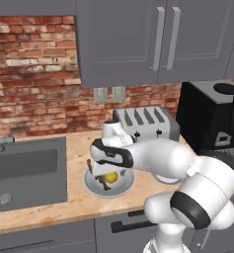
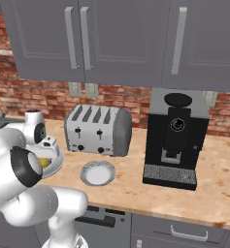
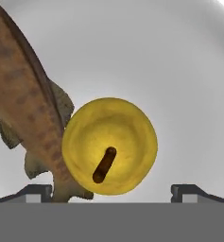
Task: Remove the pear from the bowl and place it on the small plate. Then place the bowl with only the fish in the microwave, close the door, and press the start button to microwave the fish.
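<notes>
Spread wide, the gripper (image 3: pixel 111 191) hangs straight over the pear (image 3: pixel 109 146) with nothing held between its fingers; in the hand view the two dark fingertips (image 3: pixel 38 191) rise at the bottom edge on either side of the fruit, apart from it. That view looks down on the pear from above, its short brown stem pointing up at the camera. Touching the pear on one side lies the fish (image 3: pixel 23 104), a brown, mottled body running diagonally across the pale inside of the bowl (image 3: pixel 179 71). From the left base view the white arm bends down over the bowl (image 1: pixel 96 188), which sits on the wooden counter (image 1: pixel 49 210) just beside the sink (image 1: pixel 27 173), with the yellow pear (image 1: pixel 111 177) and the dark fish (image 1: pixel 101 182) showing below the hand. Behind the bowl stands a silver four-slot toaster (image 1: pixel 145 123), and further right a black coffee machine (image 1: pixel 212 116). In the right base view the small plate (image 2: pixel 98 173) lies bare on the counter in front of the toaster (image 2: pixel 98 129), near the bowl (image 2: pixel 56 164) and apart from it.
</notes>
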